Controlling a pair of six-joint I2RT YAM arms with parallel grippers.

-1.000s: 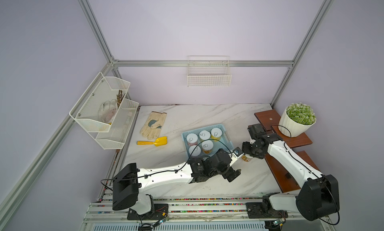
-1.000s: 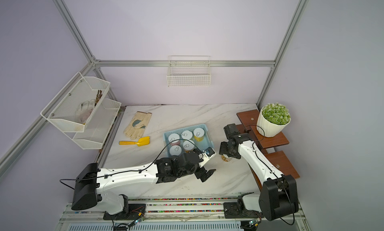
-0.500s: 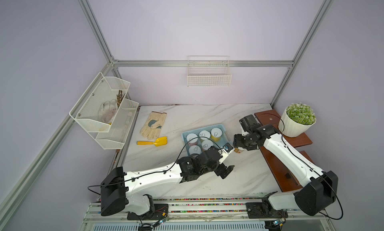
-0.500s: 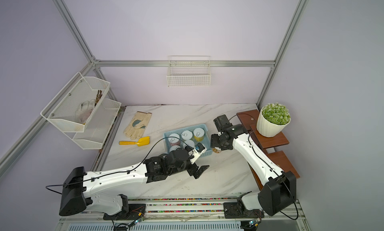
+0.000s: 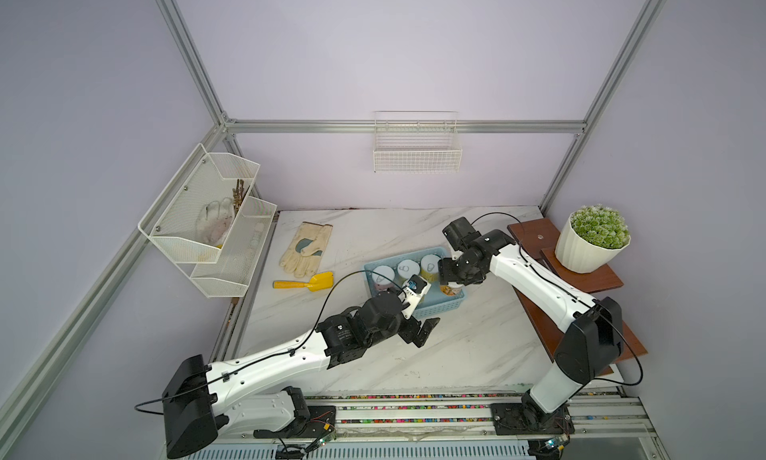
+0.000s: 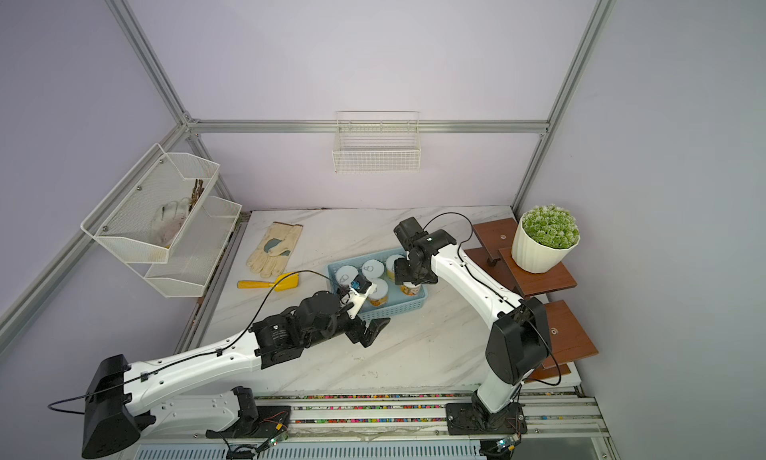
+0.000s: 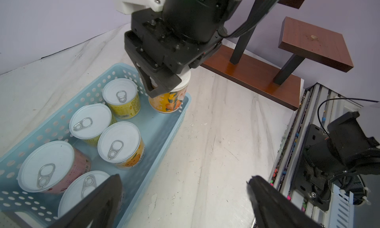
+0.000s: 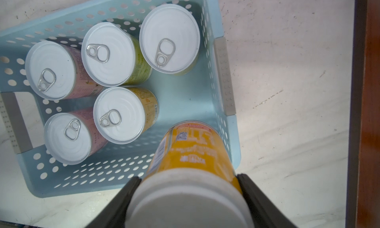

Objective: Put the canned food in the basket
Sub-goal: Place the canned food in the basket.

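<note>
Inside the basket (image 8: 82, 179), five cans (image 8: 119, 114) stand upright, lids up. At its front right corner the right gripper (image 8: 187, 192) is clamped on a sixth, the orange can (image 8: 193, 151), held up at about rim height, while the left gripper (image 7: 184, 180) hangs spread wide over the table (image 7: 216, 134) beside it.

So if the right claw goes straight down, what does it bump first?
Probably the basket floor in the free corner: the orange can in the right claw would land there first. It might graze the wall.

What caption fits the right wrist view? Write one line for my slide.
Right jaws clamp the sixth, orange-labelled can over the free corner of the light-blue basket, beside five upright cans.
</note>
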